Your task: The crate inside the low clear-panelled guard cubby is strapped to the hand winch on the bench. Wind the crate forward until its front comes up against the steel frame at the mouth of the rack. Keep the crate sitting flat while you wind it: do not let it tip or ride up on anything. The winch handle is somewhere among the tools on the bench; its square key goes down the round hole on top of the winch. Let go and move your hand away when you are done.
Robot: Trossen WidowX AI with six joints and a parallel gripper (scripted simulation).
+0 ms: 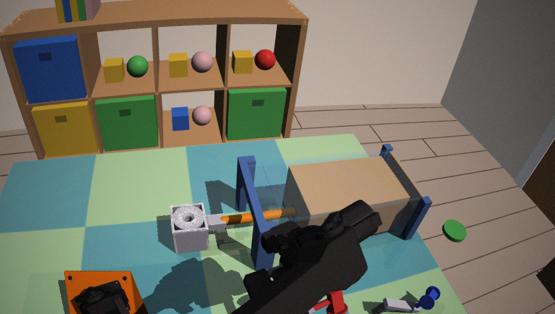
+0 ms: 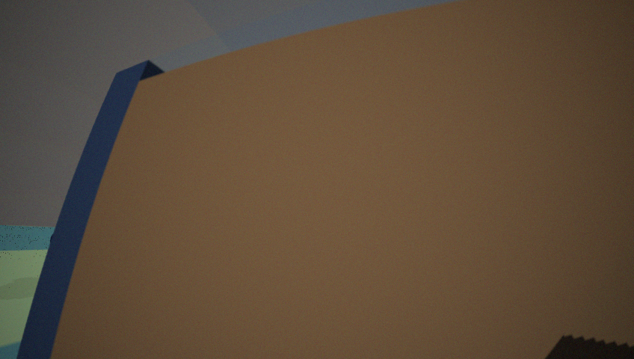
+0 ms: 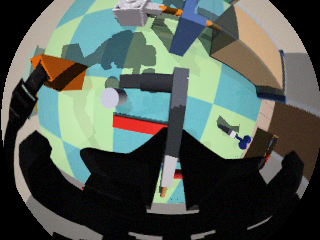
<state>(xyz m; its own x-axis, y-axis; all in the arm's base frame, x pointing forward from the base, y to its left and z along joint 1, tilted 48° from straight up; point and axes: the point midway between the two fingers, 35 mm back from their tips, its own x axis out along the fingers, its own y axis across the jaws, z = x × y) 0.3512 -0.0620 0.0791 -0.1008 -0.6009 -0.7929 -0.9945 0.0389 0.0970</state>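
My gripper [image 3: 172,131] is shut on the winch handle [image 3: 177,107], a dark grey bar with a light lower end and a dark cylindrical arm at its upper end. In the top view the gripper hangs before the cubby; the handle is not clear there. The pale winch [image 1: 190,238] [image 3: 130,17] shows its round top hole, empty. An orange strap [image 1: 249,216] [image 3: 172,10] runs from it under the blue steel frame [image 1: 249,190] [image 3: 192,27] to the crate [image 1: 350,178] [image 2: 356,177] [image 3: 257,30]. The crate sits flat, with a gap between its front and the frame.
An orange block [image 1: 132,288] [image 3: 75,75] stands front left. Near the front lie a red bar [image 3: 137,124], a pale-ended cylinder [image 3: 111,97] and a grey tool with blue knobs [image 1: 396,304] [image 3: 232,134]. The cubby has clear panels.
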